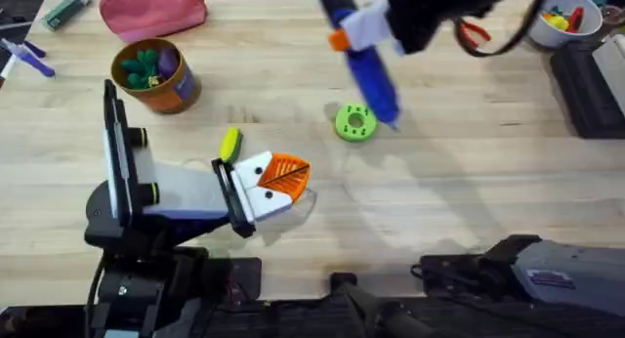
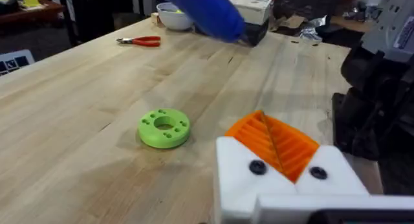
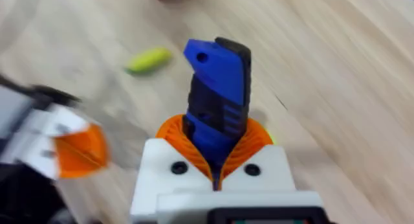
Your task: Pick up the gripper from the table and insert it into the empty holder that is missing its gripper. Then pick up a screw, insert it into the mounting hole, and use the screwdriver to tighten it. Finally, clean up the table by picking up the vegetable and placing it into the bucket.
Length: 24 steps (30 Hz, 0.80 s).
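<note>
— Blue plastic is what my right gripper [image 3: 217,175] has: the screwdriver [image 1: 366,69], pinched between the orange pads, hanging in the upper middle of the overhead frame with its tip just right of the green disc [image 1: 354,122].

— And your left gripper [image 1: 273,182]?

— Low at centre-left of that frame, pads pressed together with nothing between them that I can see. The vegetable [image 1: 229,144] lies just above it on the wood. The bucket [image 1: 154,76] sits at upper left, already holding some toy pieces.

— What could go wrong from here?

— 3 things, as I judge it. I hold the screwdriver around its middle, so a sideways push on the tip could lever it out of line in my pads. The tip hangs right of the disc, so coming straight down would jab the table rather than any screw. And my left fingers sit beside the vegetable; a careless swing could roll it away.

— The holder, the loose pad, the screw?

— I cannot pick them out.

— Any writing or brand marks?

— None I can read on the screwdriver, bucket or pink pouch [image 1: 153,10].
</note>
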Available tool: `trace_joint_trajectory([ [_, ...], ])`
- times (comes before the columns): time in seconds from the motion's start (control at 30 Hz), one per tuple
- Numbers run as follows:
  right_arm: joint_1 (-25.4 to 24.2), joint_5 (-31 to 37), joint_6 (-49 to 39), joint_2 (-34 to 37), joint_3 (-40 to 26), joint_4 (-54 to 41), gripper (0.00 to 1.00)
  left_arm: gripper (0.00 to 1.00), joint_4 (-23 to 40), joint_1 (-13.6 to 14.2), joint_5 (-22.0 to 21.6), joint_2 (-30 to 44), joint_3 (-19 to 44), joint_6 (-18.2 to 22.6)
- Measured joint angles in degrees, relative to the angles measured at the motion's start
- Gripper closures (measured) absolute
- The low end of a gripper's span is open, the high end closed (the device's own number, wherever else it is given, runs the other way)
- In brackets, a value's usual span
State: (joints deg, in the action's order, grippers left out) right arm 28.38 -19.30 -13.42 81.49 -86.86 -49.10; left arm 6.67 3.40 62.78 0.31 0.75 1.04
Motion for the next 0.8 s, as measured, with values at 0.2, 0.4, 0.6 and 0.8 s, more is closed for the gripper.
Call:
trace_joint_trajectory([
  [0.2,-0.36,15.15,-6.86,-0.76,-0.58,-12.84,0.977,0.992,-0.01,0.00,0.00,-0.01,0.00,0.02],
  [0.4,-2.01,21.80,-18.30,0.50,-0.62,-18.93,0.977,0.992,-0.01,0.00,0.00,0.01,0.00,0.00],
  [0.6,-2.54,26.55,-23.35,6.42,-0.43,-19.32,0.977,0.992,0.00,0.00,0.00,0.00,0.00,0.00],
  [0.8,-2.58,30.34,-26.26,7.19,6.61,-14.91,0.977,0.992,0.01,0.00,0.00,0.00,0.00,0.00],
])
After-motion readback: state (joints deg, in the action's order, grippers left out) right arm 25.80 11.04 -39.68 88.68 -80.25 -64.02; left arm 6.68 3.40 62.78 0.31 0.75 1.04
